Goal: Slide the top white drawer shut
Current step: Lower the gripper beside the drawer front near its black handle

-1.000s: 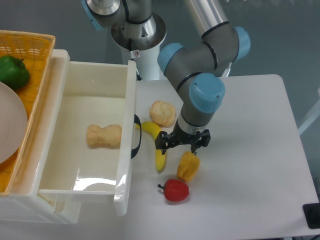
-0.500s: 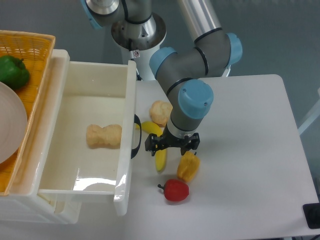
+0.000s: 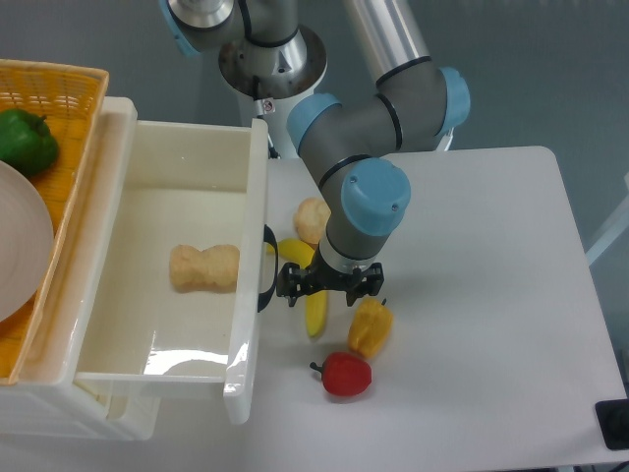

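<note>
Legible text: none. No labels, brands, numbers or signs can be read on any item in view.

I work in a lab, at a test bench; my arm [image 3: 369,108] bolts to a bare white table [image 3: 491,295] before a plain grey wall [image 3: 531,59]; toy food, like the red pepper [image 3: 344,375], lies about.

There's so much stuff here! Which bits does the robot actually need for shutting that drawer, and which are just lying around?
Needed for the job:
top white drawer, pulled open
its black handle
pincer

Just lying about:
banana
red pepper
yellow pepper
bread roll
pastry inside the drawer
yellow basket holding a green pepper
</note>
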Controlling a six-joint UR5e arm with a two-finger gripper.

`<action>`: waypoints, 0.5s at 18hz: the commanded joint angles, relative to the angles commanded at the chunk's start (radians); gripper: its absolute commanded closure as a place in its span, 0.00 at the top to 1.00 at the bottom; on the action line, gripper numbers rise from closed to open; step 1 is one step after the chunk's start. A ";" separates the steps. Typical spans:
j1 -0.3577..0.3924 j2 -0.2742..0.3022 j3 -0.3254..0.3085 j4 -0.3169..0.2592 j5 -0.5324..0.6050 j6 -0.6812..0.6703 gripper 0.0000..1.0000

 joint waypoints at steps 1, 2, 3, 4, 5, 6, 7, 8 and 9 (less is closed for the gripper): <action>-0.002 0.002 0.000 0.000 0.000 0.000 1.00; -0.003 0.002 0.000 0.000 -0.002 0.000 1.00; -0.003 0.003 0.000 -0.002 -0.002 0.000 1.00; -0.005 0.005 0.002 -0.006 -0.005 0.000 1.00; -0.005 0.005 0.002 -0.009 -0.011 0.000 1.00; -0.006 0.008 0.002 -0.009 -0.014 -0.002 1.00; -0.009 0.011 0.002 -0.009 -0.015 0.000 1.00; -0.009 0.014 0.002 -0.009 -0.020 0.000 1.00; -0.009 0.014 0.002 -0.011 -0.024 -0.002 1.00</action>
